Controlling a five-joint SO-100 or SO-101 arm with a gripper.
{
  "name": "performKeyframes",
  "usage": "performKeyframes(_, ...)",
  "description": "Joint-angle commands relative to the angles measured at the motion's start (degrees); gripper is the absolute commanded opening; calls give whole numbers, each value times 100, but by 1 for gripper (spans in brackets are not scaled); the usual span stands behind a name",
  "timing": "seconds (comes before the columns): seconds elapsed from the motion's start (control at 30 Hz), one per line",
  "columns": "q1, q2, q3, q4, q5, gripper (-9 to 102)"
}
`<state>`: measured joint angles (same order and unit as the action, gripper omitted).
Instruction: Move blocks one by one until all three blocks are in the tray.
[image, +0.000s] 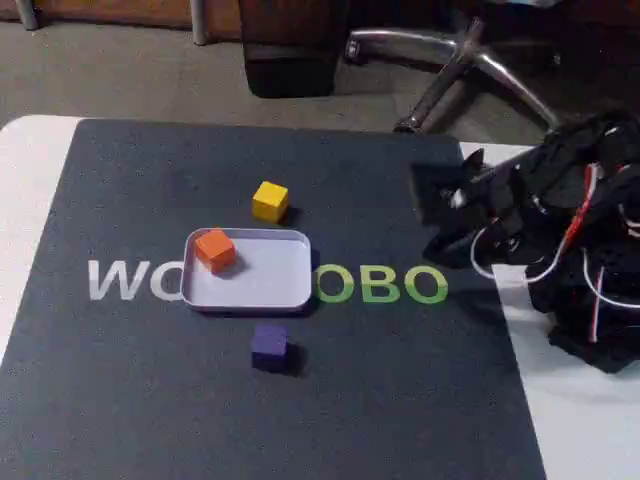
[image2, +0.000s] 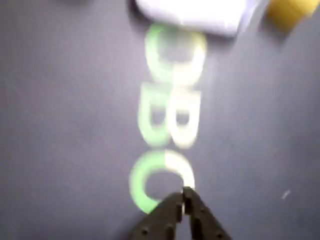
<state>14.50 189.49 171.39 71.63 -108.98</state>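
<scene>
orange block (image: 214, 248) sits inside the tray (image: 270, 285), at its upper-left corner in the fixed view. yellow block (image: 270, 200) rests on the dark mat (image: 130, 400) just beyond the tray's far rim; purple block (image: 269, 346) on the mat just beside the near rim. one of three in, by my count. gripper (image2: 184, 196) in the wrist view has its fingertips pressed together, holding nothing, low over the green lettering (image2: 167, 100) and well apart from both loose blocks; that view is blurred. the arm (image: 560, 240) is folded at the right edge of the mat in the fixed view. handling estimate: the cubes look matte, rigid and light, likely wood or foam, so not slippery and not fragile. flat parallel faces suit a two-finger pinch across opposite sides, mid-height, jaws squared to the faces. the yellow block lies slightly rotated, so the wrist would need turning to match. the tray looks light and could slide if bumped.
</scene>
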Motion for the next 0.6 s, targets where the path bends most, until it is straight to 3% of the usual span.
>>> performKeyframes(0.0,-510,0,-861,185,510,-6)
performKeyframes(0.2,-976,-1195,-2364,510,967,-7)
performKeyframes(0.57,-1696,-6943,-7269,1406,2566,-2)
